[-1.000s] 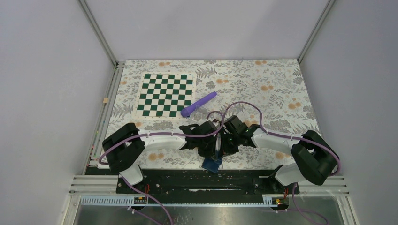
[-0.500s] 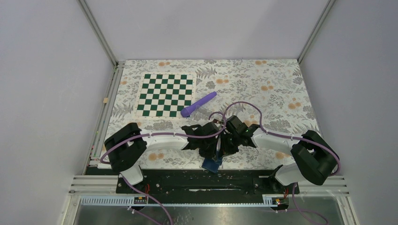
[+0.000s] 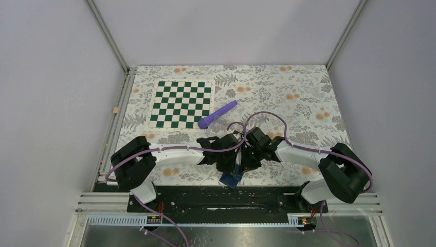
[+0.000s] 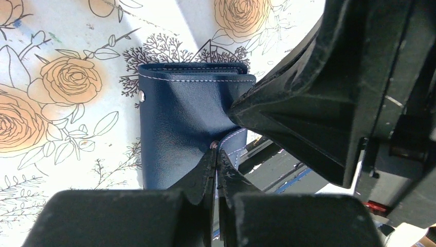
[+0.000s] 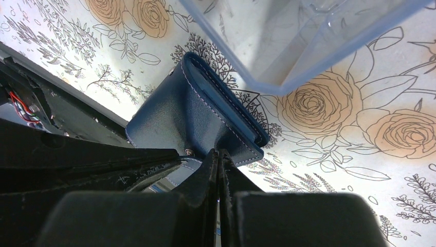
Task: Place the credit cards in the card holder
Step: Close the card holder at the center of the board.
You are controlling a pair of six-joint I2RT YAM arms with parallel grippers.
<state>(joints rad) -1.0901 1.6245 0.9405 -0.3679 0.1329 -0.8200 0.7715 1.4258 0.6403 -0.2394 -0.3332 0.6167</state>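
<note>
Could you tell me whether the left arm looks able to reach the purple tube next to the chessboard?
Probably yes: the purple tube lies in the open just beyond the left hand, with nothing over it. The hand is shut at the card holder, though, so it would have to open first.

We're looking at a floral-print tabletop (image 3: 288, 82), grey leaves and orange blooms all over. Far left on it lies a green-and-white checkered square mat (image 3: 181, 104). By the mat's near right corner, a purple cylindrical tube (image 3: 218, 114) lies slanted. Closer in sits a clear plastic rectangular tray (image 5: 288, 46), and just beside it, at the near edge, a navy-blue folded card holder (image 4: 180, 128).
</note>
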